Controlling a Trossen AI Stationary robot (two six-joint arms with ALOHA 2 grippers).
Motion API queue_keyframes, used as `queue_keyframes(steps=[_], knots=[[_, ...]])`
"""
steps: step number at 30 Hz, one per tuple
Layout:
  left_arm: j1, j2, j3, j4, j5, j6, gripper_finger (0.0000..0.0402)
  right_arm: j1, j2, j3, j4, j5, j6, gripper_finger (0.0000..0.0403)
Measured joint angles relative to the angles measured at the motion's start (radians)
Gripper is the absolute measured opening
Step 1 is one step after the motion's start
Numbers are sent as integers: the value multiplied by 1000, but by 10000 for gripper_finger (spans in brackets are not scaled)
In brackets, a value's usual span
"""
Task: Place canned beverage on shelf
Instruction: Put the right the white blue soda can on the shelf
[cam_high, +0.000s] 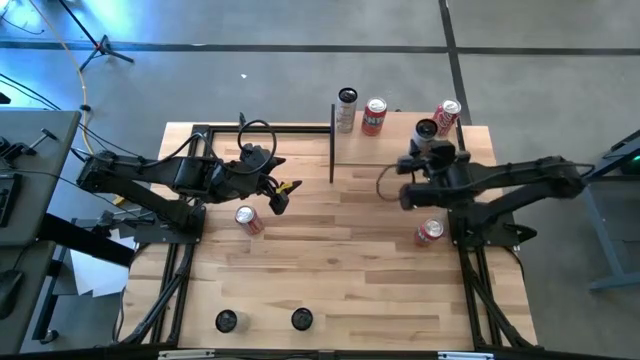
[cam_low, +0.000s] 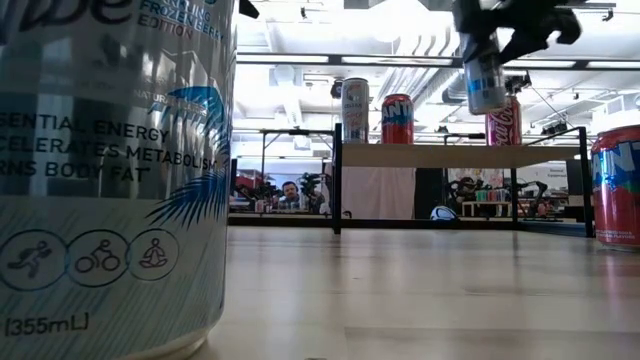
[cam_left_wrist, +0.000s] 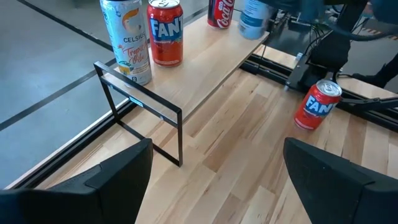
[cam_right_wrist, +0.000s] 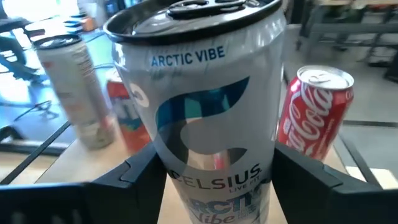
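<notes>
The shelf (cam_high: 400, 130), a pale wood board on thin black uprights, stands at the table's far edge. On it stand a slim pale can (cam_high: 347, 110), a red Fanta can (cam_high: 374, 116) and a Coca-Cola can (cam_high: 447, 117). My right gripper (cam_high: 428, 142) is shut on a silver-blue Celsius can (cam_right_wrist: 214, 112), which hangs over the shelf's right part (cam_low: 440, 155) beside the Coca-Cola can (cam_right_wrist: 317, 112). My left gripper (cam_high: 278, 195) waits open over the table's left half, with nothing between its fingers (cam_left_wrist: 118, 174). My right gripper pinches the Celsius can's side walls (cam_right_wrist: 171, 180) around mid-height between its two fingers (cam_right_wrist: 305, 180), one on each side. The fingers come about level from the table's near right. The can (cam_low: 485, 80) stands upright, lifted clear above the shelf board.
A can stands upright near my left gripper. A Fanta can (cam_high: 430, 232) stands under the right arm. Two dark-topped cans (cam_high: 226, 320) (cam_high: 301, 318) stand by the near edge; one looms large (cam_low: 110, 180) in the low view.
</notes>
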Motion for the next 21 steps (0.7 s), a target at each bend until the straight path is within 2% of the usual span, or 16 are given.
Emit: queue_keyframes(steps=[5,10,14,21], knots=[[0,0,0,0,0,0,337,-108,37,0,153,-5,-161,230],[0,0,0,1,0,0,337,-190,80,0,328,-63,-307,230],[0,0,0,0,0,0,337,-234,105,0,429,-83,-370,230],[0,0,0,0,0,0,337,-286,113,0,500,-142,-431,230]])
